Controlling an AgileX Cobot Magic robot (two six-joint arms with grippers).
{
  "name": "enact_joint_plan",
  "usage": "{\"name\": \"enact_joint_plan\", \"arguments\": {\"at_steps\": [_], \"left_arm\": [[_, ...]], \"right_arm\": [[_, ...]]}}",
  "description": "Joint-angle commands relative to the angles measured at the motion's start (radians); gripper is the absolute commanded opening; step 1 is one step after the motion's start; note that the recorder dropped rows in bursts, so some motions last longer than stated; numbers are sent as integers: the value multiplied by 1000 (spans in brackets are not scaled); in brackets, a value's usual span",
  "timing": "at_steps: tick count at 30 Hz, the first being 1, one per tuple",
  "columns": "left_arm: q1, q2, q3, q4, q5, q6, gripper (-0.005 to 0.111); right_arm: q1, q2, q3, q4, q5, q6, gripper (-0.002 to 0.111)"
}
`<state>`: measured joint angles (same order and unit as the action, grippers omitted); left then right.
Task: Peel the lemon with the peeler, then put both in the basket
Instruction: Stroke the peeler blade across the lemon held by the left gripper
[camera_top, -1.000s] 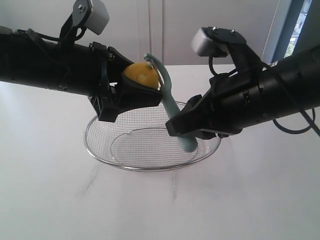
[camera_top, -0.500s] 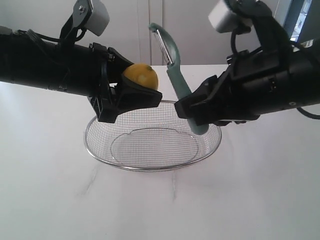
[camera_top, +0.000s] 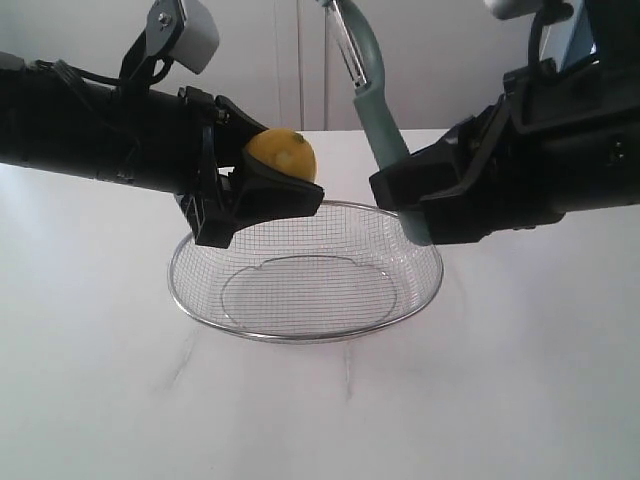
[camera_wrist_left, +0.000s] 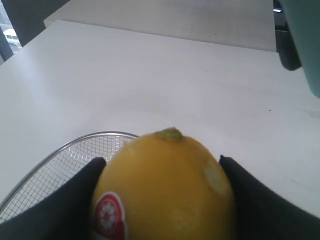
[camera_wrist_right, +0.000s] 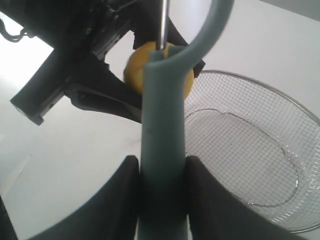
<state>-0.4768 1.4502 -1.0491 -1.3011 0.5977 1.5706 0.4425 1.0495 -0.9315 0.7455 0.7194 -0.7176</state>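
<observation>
lemon (camera_top: 281, 155) above basket (camera_top: 305, 337)

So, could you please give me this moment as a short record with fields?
left gripper: shut on lemon, above the left side of the basket
right gripper: shut on peeler handle
lemon: sticker on, one small pale spot, skin otherwise yellow
peeler: head up, tilted, apart from lemon
basket: on table, nothing in it
task stage: neither lemon nor peeler in basket yet
</observation>
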Motion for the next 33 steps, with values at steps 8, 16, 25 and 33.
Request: {"name": "enact_joint_plan", "arguments": {"at_steps": [8,16,25,33], "left_arm": [[-4,-5,-8,-22,21,-2,0],[-4,-5,-8,-22,21,-2,0],[-4,-5,-8,-22,23,-2,0],[-4,-5,-8,-22,23,-2,0]], "right_arm": [[5,60,-16,-193,-221,14,0],[8,153,-14,-102,-107,16,0],[46,169,-4,-105,-107,16,0],[46,207,-4,-110,-84,20,0]]}}
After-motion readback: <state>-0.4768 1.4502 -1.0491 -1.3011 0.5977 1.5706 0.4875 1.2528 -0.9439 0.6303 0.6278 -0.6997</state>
